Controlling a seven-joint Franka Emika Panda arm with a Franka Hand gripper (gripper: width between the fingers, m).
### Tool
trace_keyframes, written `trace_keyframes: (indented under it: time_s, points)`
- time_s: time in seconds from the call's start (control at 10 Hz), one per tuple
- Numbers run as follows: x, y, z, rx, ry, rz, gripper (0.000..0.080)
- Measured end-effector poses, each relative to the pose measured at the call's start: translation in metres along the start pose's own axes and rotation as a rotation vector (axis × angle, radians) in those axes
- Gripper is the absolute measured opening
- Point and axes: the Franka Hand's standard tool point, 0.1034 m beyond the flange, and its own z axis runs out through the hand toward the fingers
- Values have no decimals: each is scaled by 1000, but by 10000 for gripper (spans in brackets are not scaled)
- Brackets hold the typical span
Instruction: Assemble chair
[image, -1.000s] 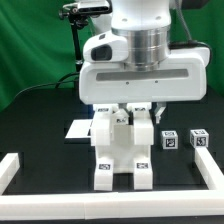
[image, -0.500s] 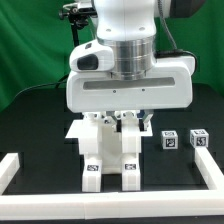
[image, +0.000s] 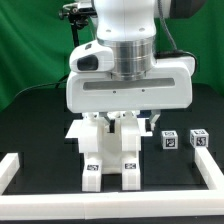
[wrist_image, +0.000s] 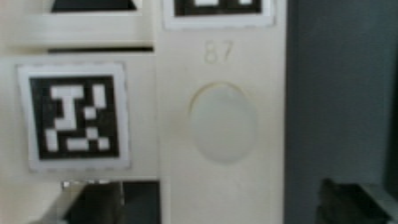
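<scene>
**Chair assembly, exterior and wrist views.** The chair (image: 110, 152) is shown standing on the black table (image: 45, 150), directly beneath the gripper (image: 124, 120). Compared with one second earlier, arm and chair are displaced toward the exterior view's left. Against the half-second frame no shift is seen. The fingers are opening, releasing the chair's top. In the wrist view a tagged panel (wrist_image: 80, 115) of the chair fills the frame. Open table is left between the chair and the side rail (image: 10, 170) at the exterior view's left. The front rail (image: 100, 212) lies near the chair's feet but apart. The nearer cube (image: 170, 141) and the farther cube (image: 199, 140) stand apart at the exterior view's right.
</scene>
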Motion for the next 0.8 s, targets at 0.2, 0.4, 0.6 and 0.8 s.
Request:
trace_keyframes:
  time_s: [0.2,0.4,0.6,0.8]
  points:
    - [0,0,0,0,-1,0,639]
    - [0,0,1,0,-1,0,648]
    - [0,0,1,0,-1,0,648]
    - [0,0,1,0,-2,0,648]
